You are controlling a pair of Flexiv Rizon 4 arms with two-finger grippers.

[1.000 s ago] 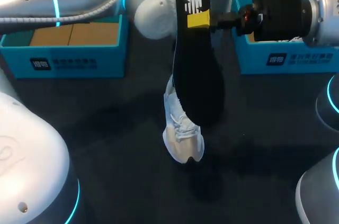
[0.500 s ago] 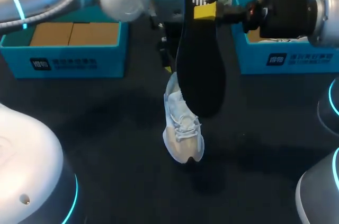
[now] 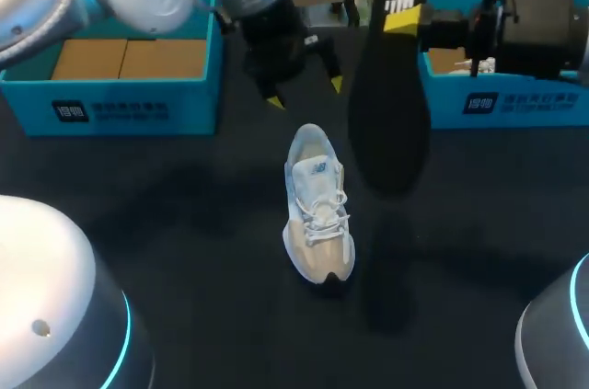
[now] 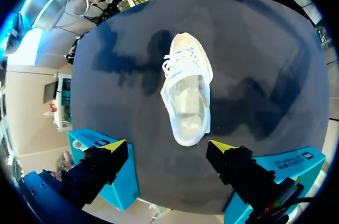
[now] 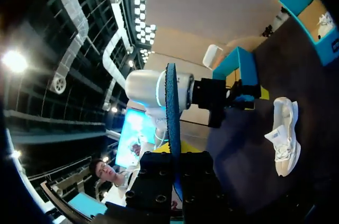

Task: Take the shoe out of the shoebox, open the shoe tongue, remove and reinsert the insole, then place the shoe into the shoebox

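Right gripper point(image 3: 405, 19), seemingly clamping insole point(image 3: 388, 113), over dark table point(image 3: 184, 223)

The desk point(image 3: 184, 251) is a dark, matte black surface with soft shadows falling across it. A white laced shoe point(image 3: 317, 214) stands on its sole near the middle, upright, with its toe toward the near edge and its open heel end toward the far side. Along the far side sit two open blue boxes, well apart from each other and from the shoe: the left blue box point(image 3: 120, 99) and the right blue box point(image 3: 515, 102), each with a walled front facing the shoe.
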